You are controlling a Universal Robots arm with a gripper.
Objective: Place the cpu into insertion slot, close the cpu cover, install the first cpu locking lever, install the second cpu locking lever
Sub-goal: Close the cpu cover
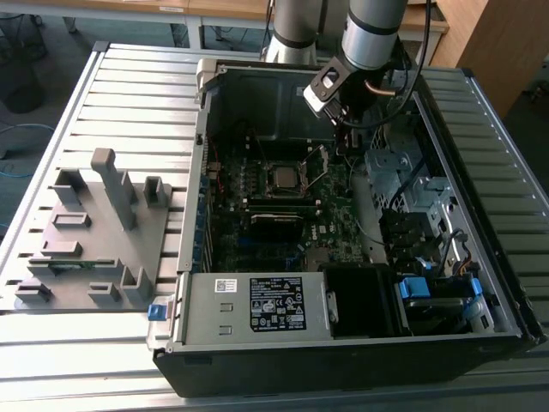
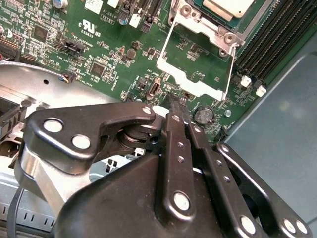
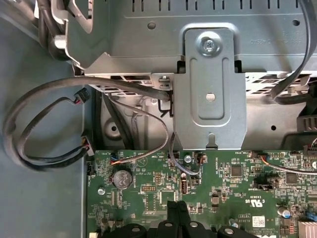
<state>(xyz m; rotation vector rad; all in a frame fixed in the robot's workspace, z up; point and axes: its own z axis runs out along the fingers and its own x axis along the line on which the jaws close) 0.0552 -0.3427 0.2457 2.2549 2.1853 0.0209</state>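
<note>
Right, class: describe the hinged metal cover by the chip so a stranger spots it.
Look inside the open computer case, at the green board. Near its middle sits a square chip; the cover stands open at the chip's side, toward the exterior view's right. Unlike its neighbours, it is a thin silver frame with an empty centre.

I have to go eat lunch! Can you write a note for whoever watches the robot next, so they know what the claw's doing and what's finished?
Claw: shut, nothing between its fingers, tips down by the free edge of the cpu cover. I cannot tell if they touch it.
cpu: lying in the insertion slot on the green board.
cpu cover: swung open, lifted off the slot.
Done: cpu placed.
Left: cover closing and both lever steps.
</note>
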